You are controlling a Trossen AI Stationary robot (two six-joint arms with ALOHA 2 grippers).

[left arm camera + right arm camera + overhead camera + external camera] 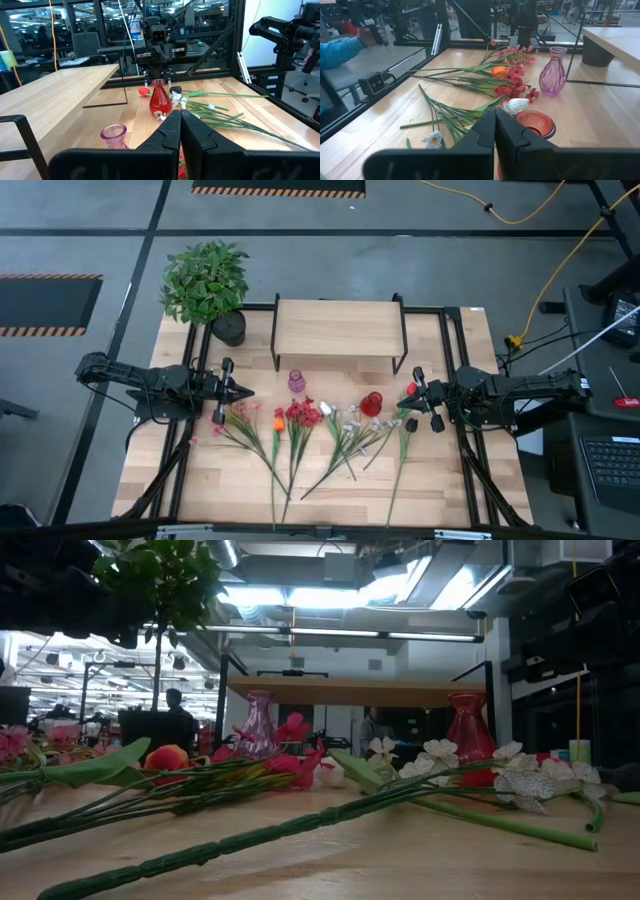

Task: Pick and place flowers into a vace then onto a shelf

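Lying flowers (300, 430) before shelf (338, 328)

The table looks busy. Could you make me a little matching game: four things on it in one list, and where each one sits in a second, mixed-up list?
Things:
1. potted plant
2. shelf
3. pink vase
4. red vase

Places:
A. standing among the flowers, nearest the shut right gripper
B. at the table's far left corner
C. along the far edge, in the middle
D. just in front of the shelf, left of the other vase

Pairs: 1-B, 2-C, 3-D, 4-A
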